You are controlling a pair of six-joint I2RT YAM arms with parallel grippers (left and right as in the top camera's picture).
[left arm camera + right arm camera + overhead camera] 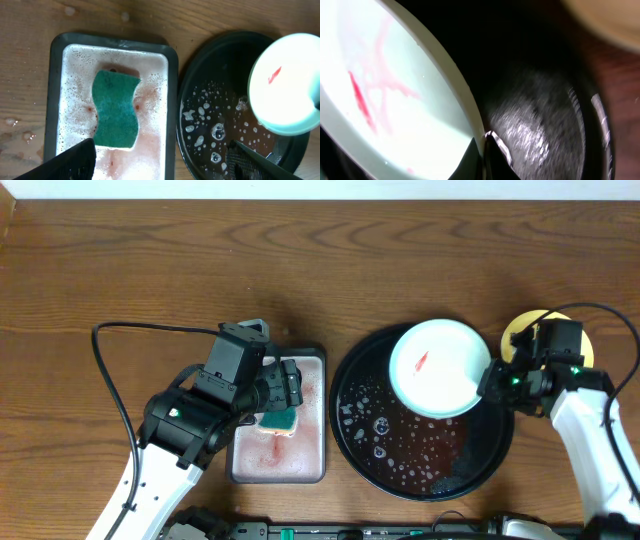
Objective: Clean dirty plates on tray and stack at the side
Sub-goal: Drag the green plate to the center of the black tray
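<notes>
The brown table [120,260] holds everything. The big black tray [400,470] sits at 3 o'clock from the grey pan [305,465]. The tray is wet, with white bubbles on it. The pan is full of pinkish foam.

I see 2 plates. The pale plate [445,380] is over the tray's 1 o'clock part and looks lifted off it. The right gripper [490,380] is pinched tight on its rim at 3 o'clock. The yellow plate [518,330] is off the tray, at 2 o'clock from it, mostly under the right arm. The green sponge [278,420] lies in the pan. The left gripper [282,385] hangs over it with its fingers wide apart, holding nothing.

I think the job is partway done. The pale plate has a red smear [423,361], so it needs a scrub. The yellow plate is at the side, but I cannot tell if it is clean. There is no stack yet.

The right wrist view shows the pinch on the rim and faint pink streaks up close. The overhead view shows just 1 small mark there, but only it shows both arms. The left wrist view shows the sponge's wavy shape best.
</notes>
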